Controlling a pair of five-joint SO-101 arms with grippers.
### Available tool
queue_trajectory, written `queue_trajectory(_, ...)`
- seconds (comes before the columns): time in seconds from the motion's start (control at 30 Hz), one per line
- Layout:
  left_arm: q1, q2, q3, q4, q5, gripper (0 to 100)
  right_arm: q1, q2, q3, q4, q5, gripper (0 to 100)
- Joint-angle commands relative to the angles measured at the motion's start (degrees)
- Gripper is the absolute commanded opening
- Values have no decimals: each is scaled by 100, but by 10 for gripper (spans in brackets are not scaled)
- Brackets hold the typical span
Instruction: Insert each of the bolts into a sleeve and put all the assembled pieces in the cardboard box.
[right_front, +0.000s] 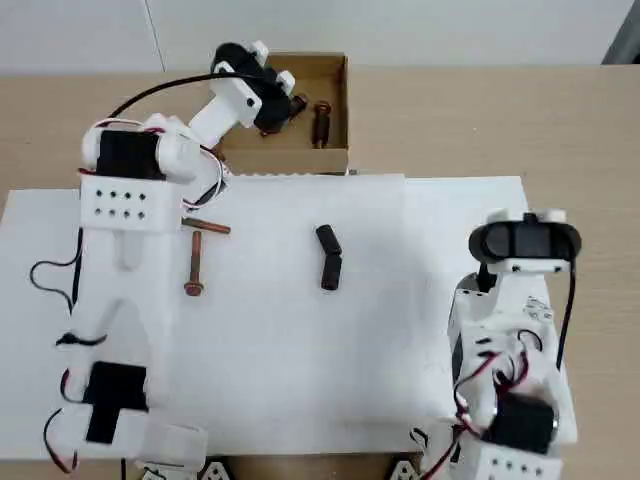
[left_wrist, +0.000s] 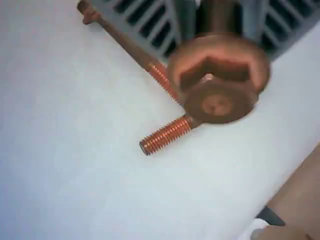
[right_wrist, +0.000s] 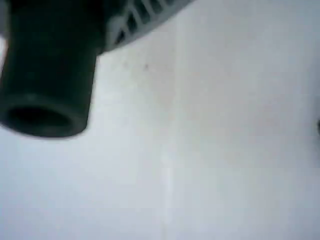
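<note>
The bolts (right_front: 195, 262) are copper-orange with finely ridged threads, and the bolt (left_wrist: 216, 85) at the left tool (left_wrist: 216, 25) shows the same copper head between grey, slatted fingers (left_wrist: 142, 20). The sleeves (right_front: 331, 272) are black, as is the sleeve (right_wrist: 47, 75) in the right wrist view. The cardboard box (right_front: 345, 100) is brown, the foam sheet (right_front: 300, 380) white, the desk (right_front: 480, 120) pale wood; the arms (right_front: 125, 205) white with black motors.

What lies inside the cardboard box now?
One assembled piece lies uncovered near the right wall of the cardboard box. A second piece shows partly beside a gripper, which covers the box's left part; anything under it is hidden.
</note>
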Motion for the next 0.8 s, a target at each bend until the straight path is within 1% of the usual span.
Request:
queue_trajectory(0.0, 123, -615, -136, 9, 677, 5, -31, -769, 149, -22, 35, 3)
queue_trajectory(0.1, 343, -897, -136, 0, 1415, 5, -31, -1499, 554, 22, 62, 3)
queue_trajectory(0.17, 563, -1046, -136, 0, 1767, 5, -31, -1886, 738, 13, 70, 3)
queue_trajectory(0.3, 914, -1284, -136, 0, 2251, 5, -22, -1727, 809, -4, 53, 3)
queue_trajectory(0.43, 1055, -1371, -127, 26, 2796, 5, -31, -1763, 976, -101, 44, 3)
queue_trajectory(0.57, 1037, -1389, -127, 62, 2936, 5, -40, -1842, 1240, -286, 62, 3)
queue_trajectory(0.67, 1064, -1389, -101, 299, 2927, 5, -277, -1842, 1424, -435, 62, 3)
queue_trajectory(0.77, 1248, -1459, -101, 492, 2927, 5, -620, -1842, 1591, -558, 62, 3)
